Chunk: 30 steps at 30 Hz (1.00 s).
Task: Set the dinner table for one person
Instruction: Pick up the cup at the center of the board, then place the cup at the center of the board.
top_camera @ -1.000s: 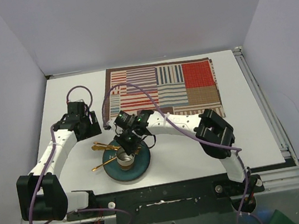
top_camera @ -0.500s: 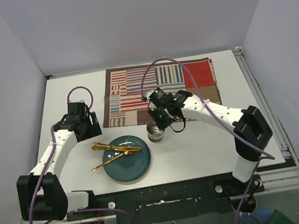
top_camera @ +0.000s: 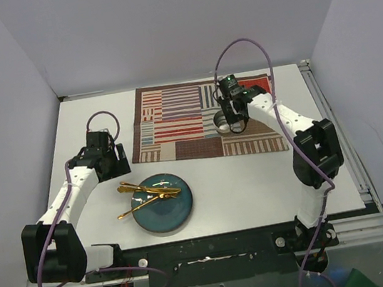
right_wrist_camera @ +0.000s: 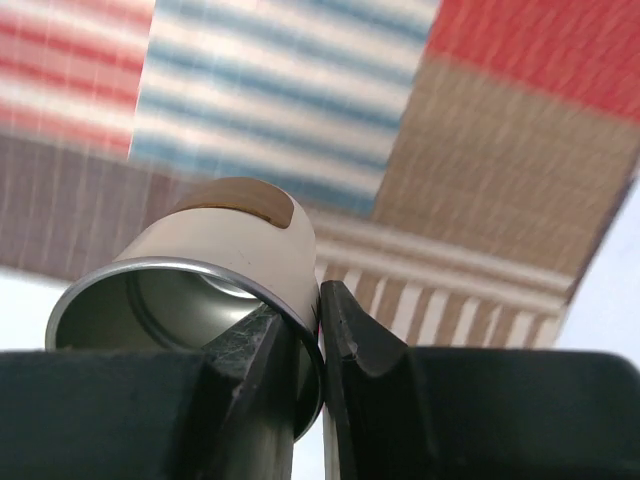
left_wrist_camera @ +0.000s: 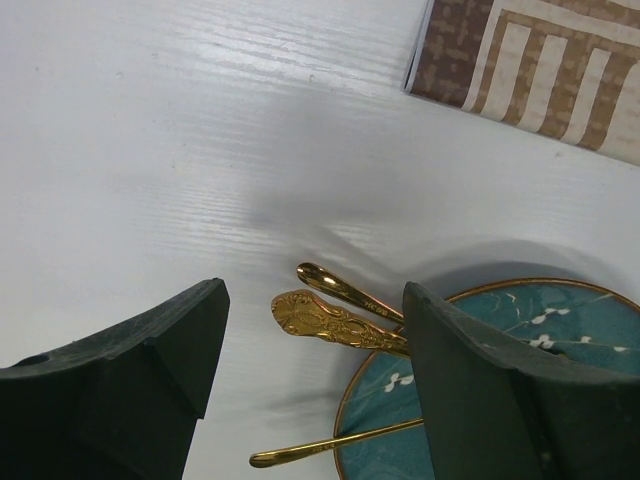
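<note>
over the far right part of the striped placemat [top_camera: 181, 120], the right tool [top_camera: 229, 117] is nipped tight on the rim of a small cup [top_camera: 224, 122], one finger inside the metal lining and one against the white outer wall. whether the cup touches the cloth i cannot tell. the left tool [top_camera: 103, 156] hangs with its jaws spread wide and nothing between them, above bare white surface just beyond a teal plate [top_camera: 180, 214]. gold cutlery [top_camera: 145, 191] lies crossed on that plate, handles poking out over its left rim. the white tabletop [top_camera: 255, 184] lies under everything, with aluminium rails along its right and near edges.
</note>
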Motion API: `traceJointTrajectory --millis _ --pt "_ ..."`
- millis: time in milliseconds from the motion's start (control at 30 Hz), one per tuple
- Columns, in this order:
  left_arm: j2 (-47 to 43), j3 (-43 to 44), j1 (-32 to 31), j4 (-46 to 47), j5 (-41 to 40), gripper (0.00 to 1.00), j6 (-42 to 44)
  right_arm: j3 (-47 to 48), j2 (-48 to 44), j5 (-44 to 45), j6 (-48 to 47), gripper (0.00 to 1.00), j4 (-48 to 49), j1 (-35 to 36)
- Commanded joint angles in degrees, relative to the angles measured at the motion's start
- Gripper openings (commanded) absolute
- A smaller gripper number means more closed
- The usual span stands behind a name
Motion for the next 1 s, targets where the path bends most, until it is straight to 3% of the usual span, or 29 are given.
traceJointTrajectory --millis 0,167,400,700,967 --pt "-0.92 -0.27 0.34 2.75 1.53 0.71 0.59 11.61 6.89 9.19 -5.38 0.00 5.37 -3.69" --pt "-1.60 -0.42 0.39 2.98 2.07 0.71 0.51 23.20 18.52 15.47 -7.60 0.00 5.08 -8.58" --pt "-1.45 -0.68 0.39 3.49 2.98 0.71 0.77 27.37 23.26 14.70 -8.08 0.00 8.85 -11.61" --pt "-0.78 -0.50 0.83 3.69 3.85 0.71 0.95 25.84 21.24 12.37 -6.39 0.00 6.74 -11.80" --pt "-0.69 -0.46 1.22 3.82 4.54 0.71 1.08 12.41 9.29 10.54 -2.35 0.00 6.38 -9.89"
